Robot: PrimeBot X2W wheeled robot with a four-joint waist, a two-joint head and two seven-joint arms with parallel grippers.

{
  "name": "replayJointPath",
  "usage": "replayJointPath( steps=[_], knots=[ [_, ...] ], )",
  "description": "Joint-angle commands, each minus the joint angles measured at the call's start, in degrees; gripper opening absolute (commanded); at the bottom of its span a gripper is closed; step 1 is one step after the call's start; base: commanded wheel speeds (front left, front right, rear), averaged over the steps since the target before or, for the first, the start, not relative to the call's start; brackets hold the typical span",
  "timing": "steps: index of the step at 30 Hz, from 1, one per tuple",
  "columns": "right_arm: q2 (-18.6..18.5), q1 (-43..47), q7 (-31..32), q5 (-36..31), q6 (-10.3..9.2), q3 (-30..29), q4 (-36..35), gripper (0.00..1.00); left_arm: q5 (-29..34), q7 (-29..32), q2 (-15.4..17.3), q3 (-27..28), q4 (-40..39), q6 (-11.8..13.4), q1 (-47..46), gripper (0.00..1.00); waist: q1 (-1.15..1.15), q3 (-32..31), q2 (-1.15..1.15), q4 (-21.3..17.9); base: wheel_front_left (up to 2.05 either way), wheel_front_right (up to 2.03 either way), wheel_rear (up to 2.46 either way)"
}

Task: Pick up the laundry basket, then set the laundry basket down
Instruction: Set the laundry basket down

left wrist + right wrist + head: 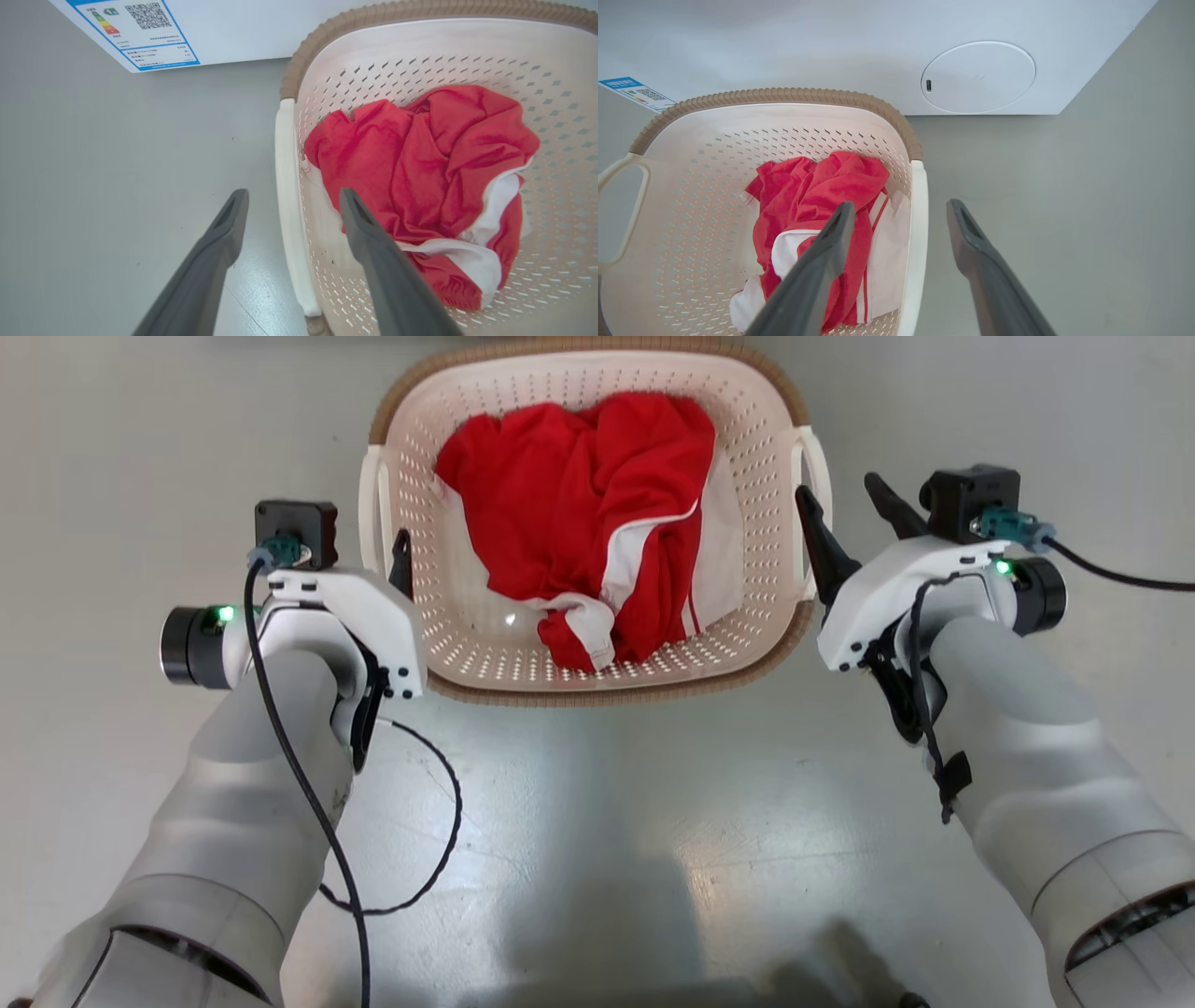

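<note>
1. Cream-white plastic is sitting on the grey floor (597,821) — the laundry basket (607,693), not yet lifted, with a red garment (579,495) lying inside it.
2. Left gripper (293,198) is straddling the basket's left handle (284,140), jaws spread wide, one finger inside the basket wall and one outside.
3. Right gripper (901,206) is mirroring that at the right handle (920,261), jaws likewise spread, pinching nothing.
4. Both should probably be closing on the handles together — evenly, so the basket is rising level rather than tipping.
</note>
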Motion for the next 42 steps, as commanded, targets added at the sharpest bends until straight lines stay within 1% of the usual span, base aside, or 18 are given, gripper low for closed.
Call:
replayJointPath(
  steps=[1,7,17,21,25,26,30,37,42],
  knots=[
    [1.01,2.92,-0.54,-0.65,0.35,0.30,-0.82,1.00,-0.21,-0.25,1.69,1.03,-0.20,0.64,1.45,1.00,0.00,-1.03,0.00,-0.06,0.00,0.00,0.00],
    [1.01,5.00,-0.54,-3.08,0.35,-2.18,-1.46,1.00,-0.75,-0.38,1.80,1.77,-0.49,0.54,3.38,1.00,0.00,-5.35,0.00,-0.11,0.00,0.00,0.00],
    [1.01,9.27,-0.54,-8.49,0.35,-6.53,-1.08,1.00,-0.55,-0.41,2.46,4.56,-5.16,1.10,9.17,1.00,0.00,-14.68,0.00,0.32,0.00,0.00,0.00],
    [0.97,11.36,-0.54,-10.76,0.35,-8.58,-2.21,1.00,0.13,-0.42,2.97,6.07,-7.86,1.03,12.30,1.00,0.00,-18.90,0.00,0.57,0.00,0.00,0.00],
    [0.43,13.85,-0.54,-13.45,0.35,-10.84,-4.70,1.00,1.02,-0.42,3.67,8.31,-11.11,1.23,15.87,1.00,0.00,-22.94,0.00,0.67,0.00,0.00,0.00],
    [0.09,15.17,-0.54,-14.82,0.35,-12.16,-6.31,1.00,1.41,-0.42,3.85,9.91,-13.46,0.89,17.69,1.00,0.00,-24.77,0.00,0.74,0.00,0.00,0.00],
    [-0.56,18.32,-0.54,-17.66,0.35,-15.04,-10.37,1.00,3.10,-0.42,4.00,12.69,-17.51,0.68,21.57,1.00,0.00,-28.28,0.00,1.11,0.00,0.00,0.00],
    [-1.38,23.63,-0.54,-21.35,0.35,-19.92,-16.40,1.00,6.02,-0.42,3.76,18.19,-23.49,-0.12,27.62,1.00,0.00,-33.01,0.00,1.31,0.00,0.00,0.00],
    [-1.51,27.05,-0.54,-23.68,0.35,-21.70,-20.13,1.00,8.05,-0.42,3.26,22.11,-26.67,-0.71,31.58,1.00,0.00,-36.31,0.00,1.47,0.00,0.00,0.00]
  ],
)
